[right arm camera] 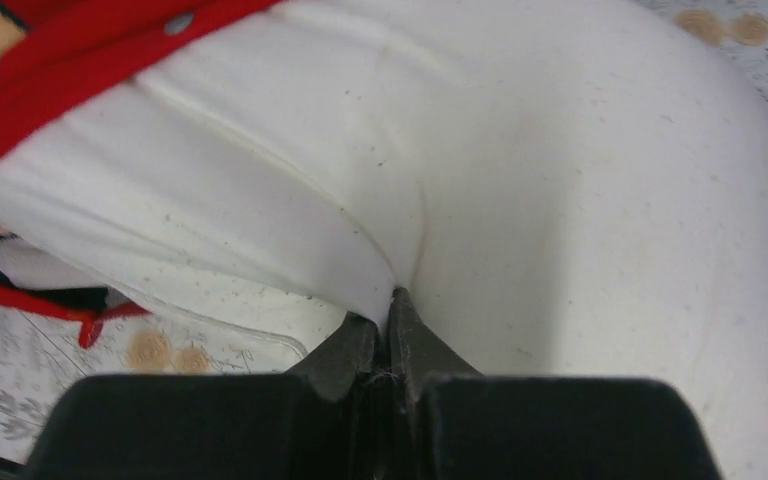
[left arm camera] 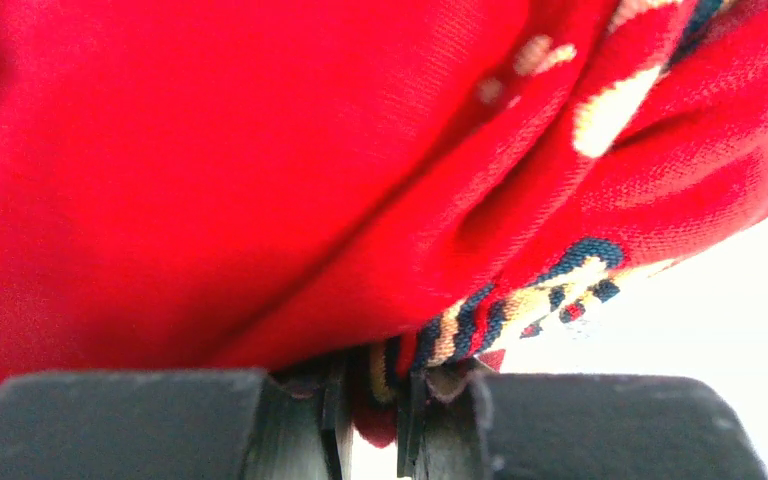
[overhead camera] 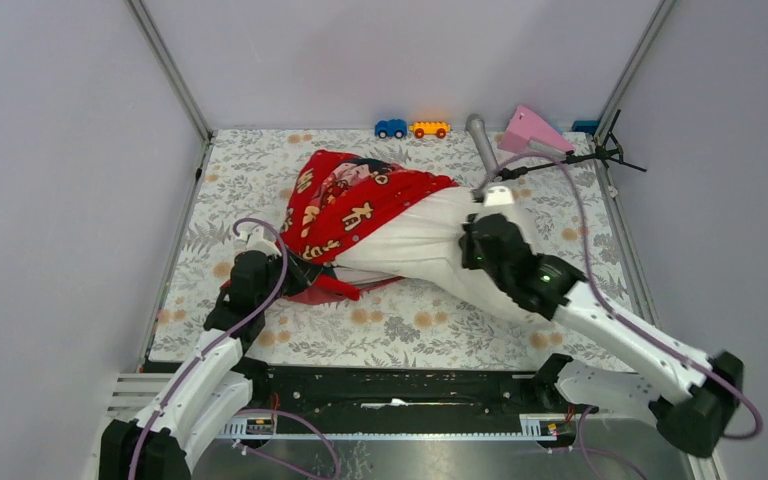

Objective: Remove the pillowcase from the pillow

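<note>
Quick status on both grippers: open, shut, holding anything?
Left gripper: shut on the pillowcase.
Right gripper: shut on the pillow.

Top view: even, diffuse overhead light with a cool lilac cast on the walls (overhead camera: 60, 150); shadows are soft and short. Left wrist view: the pillowcase (left arm camera: 260, 180) fills the frame, blurred at left, its weave sharp at right — the lower right corner is blown out to white. Right wrist view: the pillow (right arm camera: 580, 200) is brightly lit, with a soft shadow in its fold.

The table cloth (overhead camera: 410, 335) lies open before the pillow (overhead camera: 430, 245); toy cars (overhead camera: 412, 129), cylinder (overhead camera: 481, 140), pink wedge (overhead camera: 532, 130) stand behind.
</note>
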`<state>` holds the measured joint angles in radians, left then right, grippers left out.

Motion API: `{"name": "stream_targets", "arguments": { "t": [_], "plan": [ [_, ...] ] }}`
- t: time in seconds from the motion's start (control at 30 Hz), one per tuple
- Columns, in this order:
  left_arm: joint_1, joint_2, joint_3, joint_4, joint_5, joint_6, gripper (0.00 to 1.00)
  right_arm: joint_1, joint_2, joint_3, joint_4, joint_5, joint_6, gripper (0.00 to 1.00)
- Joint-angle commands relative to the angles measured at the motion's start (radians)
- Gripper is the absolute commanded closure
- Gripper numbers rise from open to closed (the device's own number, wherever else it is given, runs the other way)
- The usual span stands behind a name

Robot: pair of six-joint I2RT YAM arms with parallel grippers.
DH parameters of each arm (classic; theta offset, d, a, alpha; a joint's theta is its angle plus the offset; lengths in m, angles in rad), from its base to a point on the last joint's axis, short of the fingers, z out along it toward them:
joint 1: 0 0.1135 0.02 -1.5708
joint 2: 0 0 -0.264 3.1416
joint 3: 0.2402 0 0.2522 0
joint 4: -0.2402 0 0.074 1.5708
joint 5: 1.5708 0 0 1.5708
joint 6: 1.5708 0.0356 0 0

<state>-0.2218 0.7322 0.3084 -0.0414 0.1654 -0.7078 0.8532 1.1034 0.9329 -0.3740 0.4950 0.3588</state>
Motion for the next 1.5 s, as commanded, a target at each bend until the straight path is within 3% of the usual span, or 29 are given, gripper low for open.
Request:
{"name": "stream_targets", "arguments": {
  "t": [0.0, 0.17, 0.43, 0.5, 0.53, 0.57, 0.63, 0.7, 0.93, 1.27, 1.37, 1.47],
  "plan": [
    [0.030, -0.039, 0.036, -0.088, -0.319, -0.056, 1.00, -0.208, -0.247, -0.052, -0.063, 0.190, 0.028, 1.00],
    [0.030, -0.089, 0.025, -0.129, -0.403, -0.117, 1.00, -0.239, -0.343, -0.079, -0.067, 0.257, 0.097, 1.00],
    [0.035, -0.180, 0.019, -0.306, -0.656, -0.278, 1.00, -0.241, -0.417, -0.105, -0.067, 0.322, 0.123, 1.00],
    [0.035, -0.203, 0.023, -0.270, -0.614, -0.203, 1.00, -0.242, -0.420, -0.106, -0.054, 0.287, 0.105, 1.00],
    [0.035, -0.209, 0.021, -0.207, -0.527, -0.123, 1.00, -0.242, -0.414, -0.107, -0.040, 0.240, 0.083, 1.00],
    [0.035, -0.209, 0.026, -0.158, -0.420, -0.050, 0.97, -0.241, -0.400, -0.105, -0.027, 0.177, 0.067, 1.00],
    [0.035, -0.189, 0.068, -0.113, -0.227, 0.023, 0.79, -0.243, -0.352, -0.086, -0.025, 0.056, 0.053, 1.00],
    [0.031, -0.169, 0.115, -0.120, -0.121, 0.035, 0.54, -0.242, -0.293, -0.056, -0.037, -0.047, 0.051, 1.00],
    [-0.007, -0.253, 0.316, -0.351, -0.246, 0.067, 0.03, -0.241, -0.208, -0.015, -0.025, -0.160, 0.043, 1.00],
    [-0.056, -0.091, 0.578, -0.479, -0.217, 0.143, 0.01, -0.241, -0.176, -0.006, -0.015, -0.215, 0.040, 1.00],
    [-0.138, -0.024, 0.621, -0.482, -0.267, 0.154, 0.01, -0.241, -0.169, -0.004, -0.014, -0.222, 0.038, 1.00],
    [-0.293, 0.040, 0.665, -0.483, -0.393, 0.153, 0.01, -0.241, -0.158, 0.000, -0.015, -0.233, 0.037, 1.00]
  ]
}}
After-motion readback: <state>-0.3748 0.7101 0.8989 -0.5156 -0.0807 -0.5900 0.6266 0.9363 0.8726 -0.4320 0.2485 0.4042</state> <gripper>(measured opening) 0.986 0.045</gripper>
